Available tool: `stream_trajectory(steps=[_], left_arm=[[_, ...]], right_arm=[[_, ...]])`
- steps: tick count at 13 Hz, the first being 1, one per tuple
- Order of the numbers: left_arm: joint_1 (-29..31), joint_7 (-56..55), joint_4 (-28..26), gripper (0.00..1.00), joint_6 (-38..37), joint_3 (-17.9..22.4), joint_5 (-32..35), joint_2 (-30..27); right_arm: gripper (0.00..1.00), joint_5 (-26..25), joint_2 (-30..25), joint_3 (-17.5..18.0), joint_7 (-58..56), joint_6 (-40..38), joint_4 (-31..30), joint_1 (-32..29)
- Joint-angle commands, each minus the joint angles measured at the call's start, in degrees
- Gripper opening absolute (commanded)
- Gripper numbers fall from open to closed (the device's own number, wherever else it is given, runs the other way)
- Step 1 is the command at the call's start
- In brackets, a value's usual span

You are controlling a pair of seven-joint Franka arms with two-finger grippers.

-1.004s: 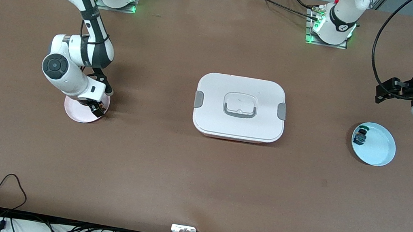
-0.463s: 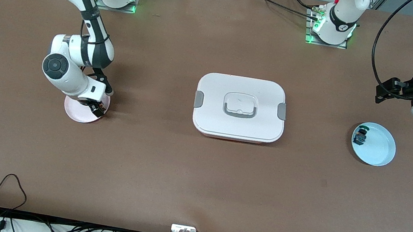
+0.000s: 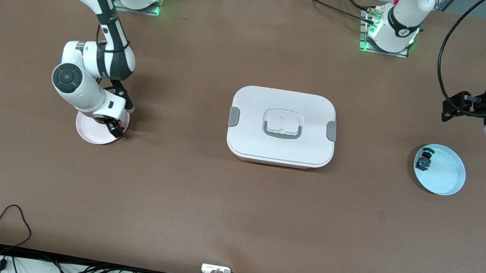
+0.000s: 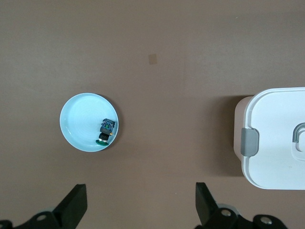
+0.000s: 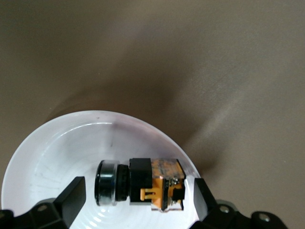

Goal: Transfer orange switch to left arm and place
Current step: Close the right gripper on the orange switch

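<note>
The orange switch (image 5: 140, 186) lies on its side in the pink plate (image 3: 89, 130) toward the right arm's end of the table. In the right wrist view the plate (image 5: 47, 152) looks white. My right gripper (image 3: 113, 127) is down at the plate and open, with one finger on each side of the switch and a small gap at both ends. It hides most of the switch in the front view. My left gripper (image 3: 451, 110) is open and empty, held high over the table at the left arm's end, where that arm waits. The white box (image 3: 256, 109) sits mid-table.
A blue plate (image 3: 446, 179) holds a small black switch with a green cap (image 3: 424, 159); both show in the left wrist view, the plate (image 4: 78, 119) and the switch (image 4: 106, 131), along with the box's latch end (image 4: 276, 143). Cables hang along the table's near edge.
The right arm's wrist has shifted very slightly over the pink plate. The left arm has not moved.
</note>
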Motion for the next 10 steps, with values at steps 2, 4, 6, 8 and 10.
stream_trajectory(steps=[2, 4, 6, 8, 10], left_arm=[[-0.1, 0.1, 2.0, 1.00, -1.3, 0.1, 1.1, 0.9], [-0.1, 0.1, 2.0, 1.00, -1.3, 0.1, 1.1, 0.9], [-0.1, 0.1, 2.0, 1.00, -1.3, 0.1, 1.1, 0.9], [-0.1, 0.1, 2.0, 1.00, -1.3, 0.1, 1.1, 0.9], [-0.1, 0.1, 2.0, 1.00, -1.3, 0.1, 1.1, 0.9]], right_arm=[[0.79, 1.5, -0.3, 0.3, -2.6, 3.3, -1.3, -0.2], [0.31, 1.6, -0.6, 0.3, -2.5, 3.1, -1.3, -0.2], [0.26, 1.9, -1.0, 0.3, -1.9, 2.8, -1.0, -0.3], [0.19, 1.9, -2.0, 0.2, -1.4, 1.7, -0.8, -0.3], [0.05, 1.9, -3.7, 0.2, -1.3, -2.0, 0.3, -0.4]])
